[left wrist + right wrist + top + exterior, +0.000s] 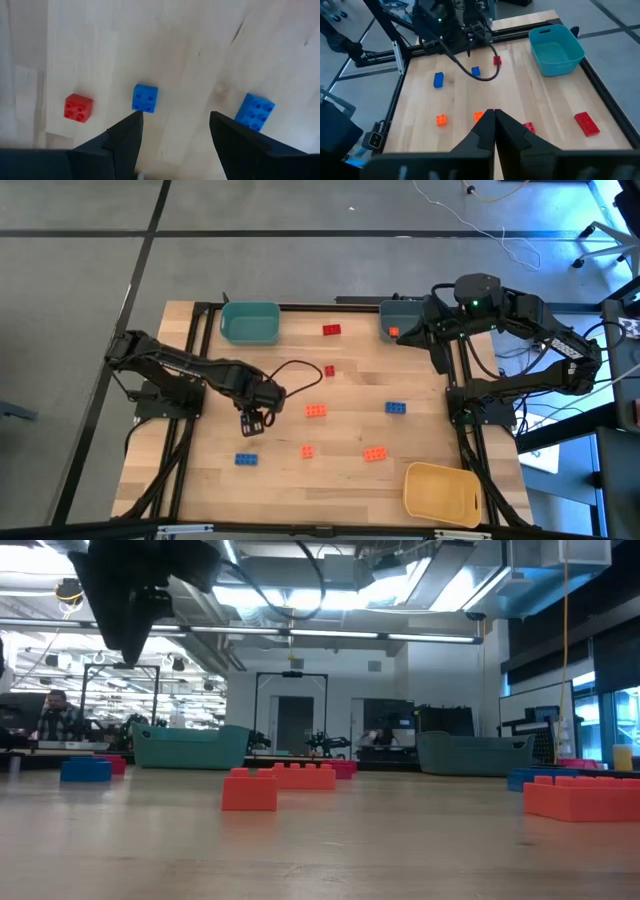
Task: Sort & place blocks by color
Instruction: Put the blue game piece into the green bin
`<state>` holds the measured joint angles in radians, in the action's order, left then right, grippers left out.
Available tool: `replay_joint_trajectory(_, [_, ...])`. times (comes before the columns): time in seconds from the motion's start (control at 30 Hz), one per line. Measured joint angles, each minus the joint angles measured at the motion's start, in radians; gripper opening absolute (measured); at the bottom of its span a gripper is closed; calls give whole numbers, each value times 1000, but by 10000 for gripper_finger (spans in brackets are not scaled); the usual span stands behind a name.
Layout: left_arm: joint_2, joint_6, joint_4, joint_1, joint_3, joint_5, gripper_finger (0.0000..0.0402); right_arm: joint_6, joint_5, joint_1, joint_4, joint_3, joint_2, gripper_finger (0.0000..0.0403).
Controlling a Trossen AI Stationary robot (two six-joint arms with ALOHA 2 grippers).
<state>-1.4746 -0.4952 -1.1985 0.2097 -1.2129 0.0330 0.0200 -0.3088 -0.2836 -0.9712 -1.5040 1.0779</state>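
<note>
teal bin (250,323), grey-blue bin (398,317), yellow bin (441,493)

The left arm reaches from its base at the table's left edge out toward the middle, wrist bent down, its end effector (256,421) pointing at the table with both fingers (125,137) spread apart, nothing between them. The right arm is folded back at the far right corner, its end effector (493,118) closed and empty

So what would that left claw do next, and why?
Probably drop straight down and close on a block. The left gripper hangs open above the table, and its wrist camera shows a small blue block just beyond its fingertips, with nothing held.
</note>
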Motion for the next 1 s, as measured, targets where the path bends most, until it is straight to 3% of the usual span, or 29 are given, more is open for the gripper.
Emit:
replay_joint_trajectory(0.13, [-1,-99,70,27,0,13,224,0,0,0,16,0,1,12])
replay_joint_trajectory(0.43, [-24,9,-11,62,3,153,224,30,1,-2,-38,24,33,12])
replay_joint_trajectory(0.7, [-22,11,6,69,133,94,224,-8,-102,-2,-65,24,94,12])
replay_joint_trajectory(1.0, [-21,106,156,93,256,104,224,-23,-104,-2,-65,24,99,12])
